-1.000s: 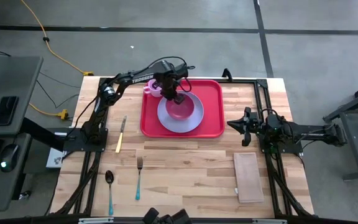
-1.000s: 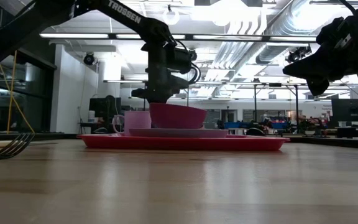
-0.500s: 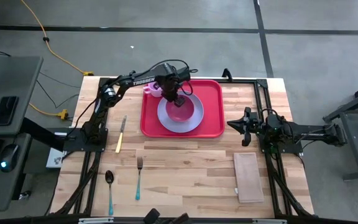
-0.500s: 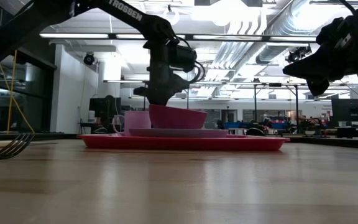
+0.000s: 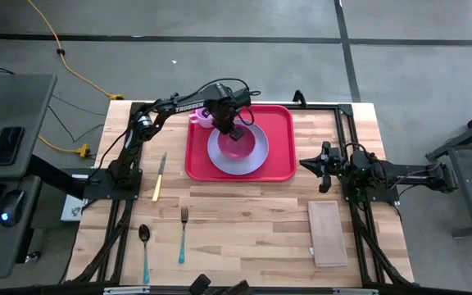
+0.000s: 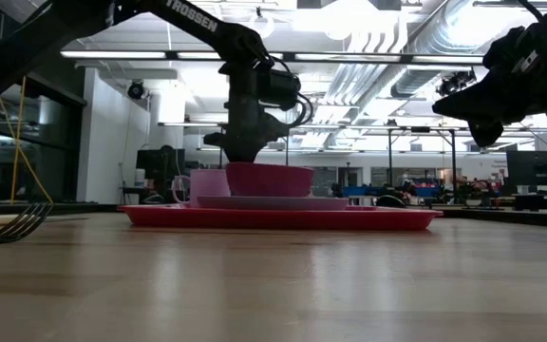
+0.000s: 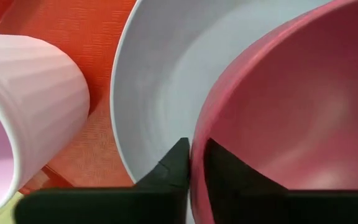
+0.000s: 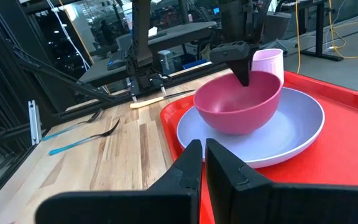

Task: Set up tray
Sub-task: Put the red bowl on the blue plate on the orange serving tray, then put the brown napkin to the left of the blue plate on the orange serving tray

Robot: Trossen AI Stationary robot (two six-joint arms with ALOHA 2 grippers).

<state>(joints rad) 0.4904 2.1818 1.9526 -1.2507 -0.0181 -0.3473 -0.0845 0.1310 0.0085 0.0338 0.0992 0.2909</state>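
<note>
The red tray [image 5: 281, 164] lies at the table's far middle. On it rests a lavender plate [image 5: 220, 160], and a pink bowl [image 5: 242, 147] sits level on the plate. A pale pink cup [image 5: 201, 117] stands in the tray's far left corner. My left gripper [image 7: 196, 152] points down over the bowl's far left rim, slightly open, with one finger inside the bowl and one outside. My right gripper [image 5: 305, 164] hangs shut and level to the right of the tray, holding nothing. My left gripper straddles the bowl's rim [image 7: 197, 134] from above, one finger [image 7: 229, 177] inside the bowl and the other [image 7: 173, 168] outside. The bowl rests on the plate by its base [image 6: 270, 193]. I cannot tell whether the fingers touch the rim.
A knife [image 5: 160, 176], a fork [image 5: 183, 233] and a spoon [image 5: 144, 246] lie on the wood to the left of and nearer than the tray. A tan napkin [image 5: 328, 233] lies near the right front. The cup stands close beside my left gripper.
The bowl was tilted, its side under my left gripper raised. That side has sunk, and the bowl now sits level on the plate. My left gripper has stayed over the rim.
</note>
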